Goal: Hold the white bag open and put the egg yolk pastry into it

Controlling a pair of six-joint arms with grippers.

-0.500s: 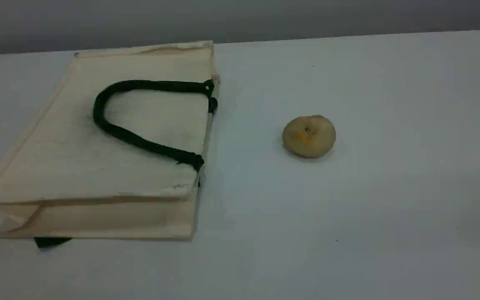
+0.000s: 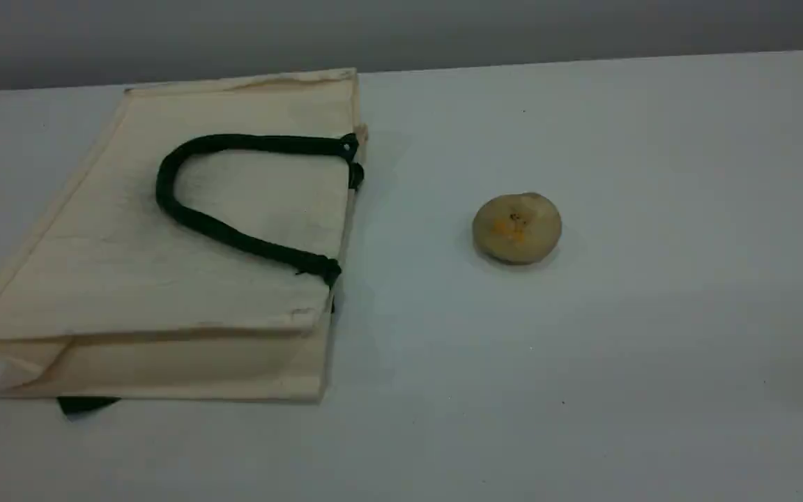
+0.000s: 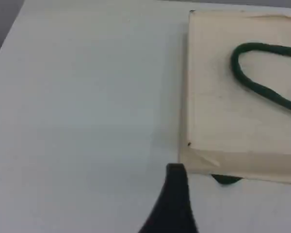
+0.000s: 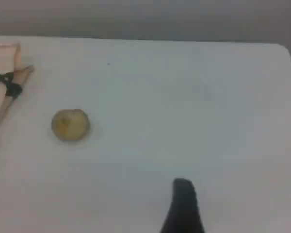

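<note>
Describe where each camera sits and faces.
Scene view: fixed, slanting down across the table at the white bag and egg yolk pastry; no arm shows.
Left wrist view: above the table, facing the bag's corner; left gripper fingertip shows.
Right wrist view: facing the pastry; right gripper fingertip shows.
Shared: the bag appears in all three.

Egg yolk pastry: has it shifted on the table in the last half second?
No. The egg yolk pastry lies just where it was, with the same gap to the white bag on its left.
</note>
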